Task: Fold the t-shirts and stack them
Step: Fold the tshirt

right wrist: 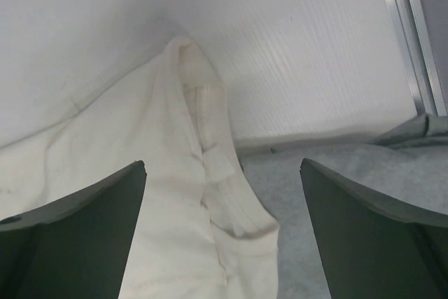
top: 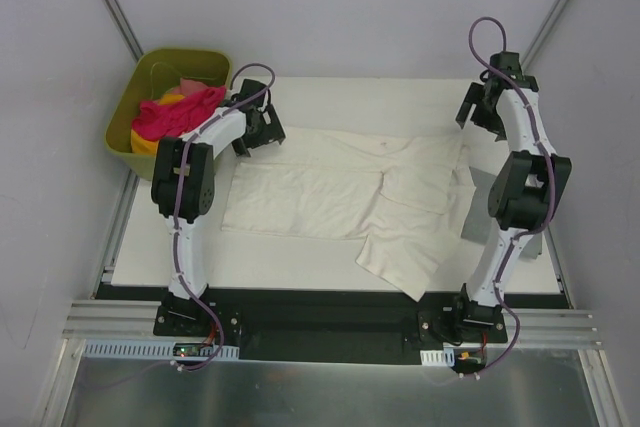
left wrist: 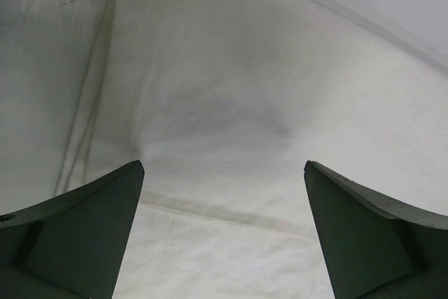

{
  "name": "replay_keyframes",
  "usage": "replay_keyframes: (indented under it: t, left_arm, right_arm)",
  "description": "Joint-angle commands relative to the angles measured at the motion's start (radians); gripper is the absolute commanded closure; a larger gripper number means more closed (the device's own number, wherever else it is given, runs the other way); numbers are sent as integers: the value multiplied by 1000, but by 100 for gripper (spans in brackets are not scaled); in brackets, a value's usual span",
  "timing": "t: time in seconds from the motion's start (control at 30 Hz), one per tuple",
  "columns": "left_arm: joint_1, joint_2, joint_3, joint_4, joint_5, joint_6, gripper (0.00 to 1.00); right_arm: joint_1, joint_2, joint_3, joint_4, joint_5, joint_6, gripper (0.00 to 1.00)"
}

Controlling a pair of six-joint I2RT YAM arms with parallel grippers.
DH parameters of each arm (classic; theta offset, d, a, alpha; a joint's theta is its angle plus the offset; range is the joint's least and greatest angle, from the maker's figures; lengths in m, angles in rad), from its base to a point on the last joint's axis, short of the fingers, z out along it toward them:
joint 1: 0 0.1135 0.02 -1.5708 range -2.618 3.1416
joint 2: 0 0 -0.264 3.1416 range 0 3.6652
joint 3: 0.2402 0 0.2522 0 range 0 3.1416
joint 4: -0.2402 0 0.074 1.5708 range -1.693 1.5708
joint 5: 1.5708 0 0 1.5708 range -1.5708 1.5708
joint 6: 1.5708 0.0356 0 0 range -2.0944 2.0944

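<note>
A large cream-white t-shirt (top: 330, 187) lies spread across the white table, with one part folded toward the front right. My left gripper (top: 262, 129) is open and empty just above the shirt's far left edge. In the left wrist view the cloth and its hem seam (left wrist: 231, 211) lie between the open left gripper's (left wrist: 222, 167) fingers. My right gripper (top: 482, 107) is open and empty above the shirt's far right corner. The right wrist view shows the right gripper (right wrist: 222, 166) over a bunched cream fold (right wrist: 203, 145) that lies on a grey t-shirt (right wrist: 336, 194), which also shows in the top view (top: 474, 215).
An olive-green tub (top: 128, 99) stands on the table's far left corner. It holds a bright pink shirt (top: 180, 112) and a yellow one (top: 145, 144). White walls enclose the table (top: 300, 257). Metal rails run along the sides.
</note>
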State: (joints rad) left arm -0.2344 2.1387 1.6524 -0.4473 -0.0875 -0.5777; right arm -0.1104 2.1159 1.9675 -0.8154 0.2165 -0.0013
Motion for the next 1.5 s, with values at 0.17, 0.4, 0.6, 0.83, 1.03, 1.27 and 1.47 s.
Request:
replay_keyframes:
  t: [0.17, 0.4, 0.6, 0.83, 1.03, 1.27, 1.47]
  left_arm:
    - [-69, -247, -41, -24, 0, 49, 1]
    - [-128, -483, -305, -28, -20, -5, 1]
    - [-128, -753, -644, -73, -21, -129, 1]
    - [-96, -912, -853, -111, -58, -209, 1]
    - [-82, -863, -820, -125, -66, -208, 1]
    - [-82, -798, -755, -126, -86, -183, 1]
    - [-82, -778, -729, -126, -95, -174, 0]
  right_arm:
    - [90, -431, -399, 53, -123, -2, 3]
    - [241, -637, -660, 87, -73, 23, 3]
    - [301, -732, -814, 99, -176, 60, 3]
    - [284, -708, -840, 53, -108, 171, 1]
    - [222, -536, -803, 58, -126, 228, 36]
    - [192, -426, -751, 45, -36, 222, 55]
    - [170, -384, -762, 53, -32, 210, 57]
